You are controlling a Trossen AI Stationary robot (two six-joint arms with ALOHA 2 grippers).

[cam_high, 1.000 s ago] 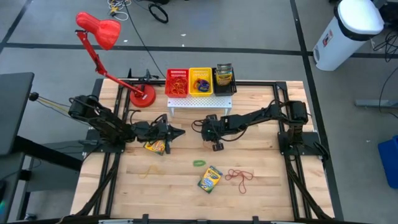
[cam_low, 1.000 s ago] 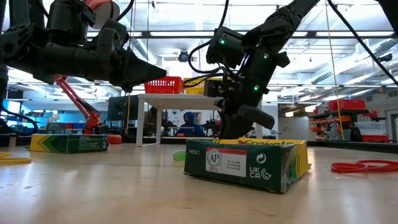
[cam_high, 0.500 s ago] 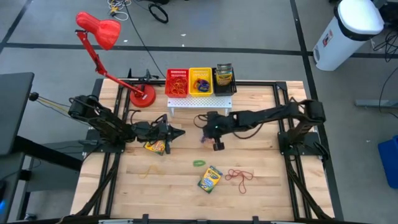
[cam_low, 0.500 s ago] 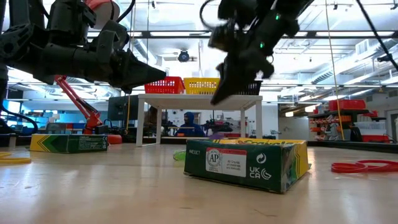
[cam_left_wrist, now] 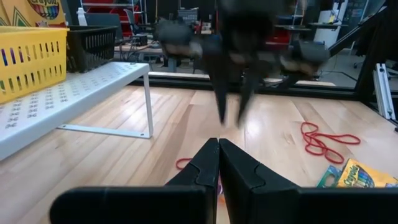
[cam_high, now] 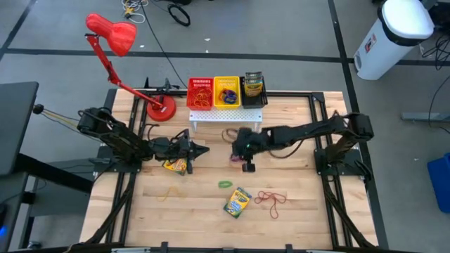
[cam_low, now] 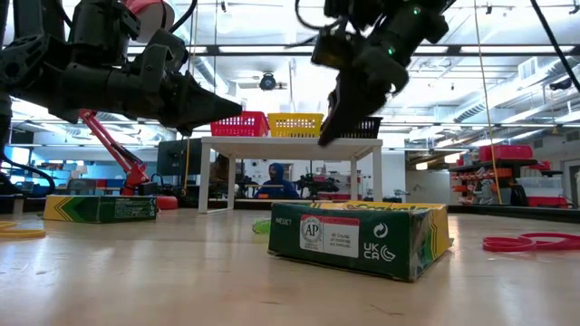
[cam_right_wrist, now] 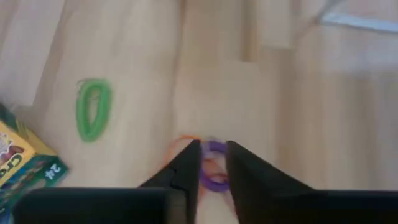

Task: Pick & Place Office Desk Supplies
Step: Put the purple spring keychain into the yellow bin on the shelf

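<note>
My right gripper [cam_high: 247, 167] hangs over the middle of the table, slanting down, fingers a little apart with nothing between them [cam_right_wrist: 213, 147]. Below it a purple rubber band [cam_right_wrist: 212, 180] and an orange one [cam_right_wrist: 178, 144] lie flat on the wood. A green band [cam_high: 224, 184] and a crayon box [cam_high: 238, 202] lie flat nearer the front edge, with red bands [cam_high: 271, 199] to their right. My left gripper [cam_high: 201, 149] is shut and level, well above a second crayon box [cam_high: 176, 166].
The white perforated rack [cam_high: 225, 116] at the far edge carries a red basket [cam_high: 200, 93], a yellow basket [cam_high: 227, 91] and a dark one [cam_high: 253, 87]. The red lamp's base [cam_high: 162, 109] stands left of it. A yellowish band [cam_high: 169, 190] lies front left.
My right gripper has gone up from the table top, where its fingers stood behind the crayon box, and has drifted a little toward the right edge. The purple band now shows on the wood beside where it stood.
</note>
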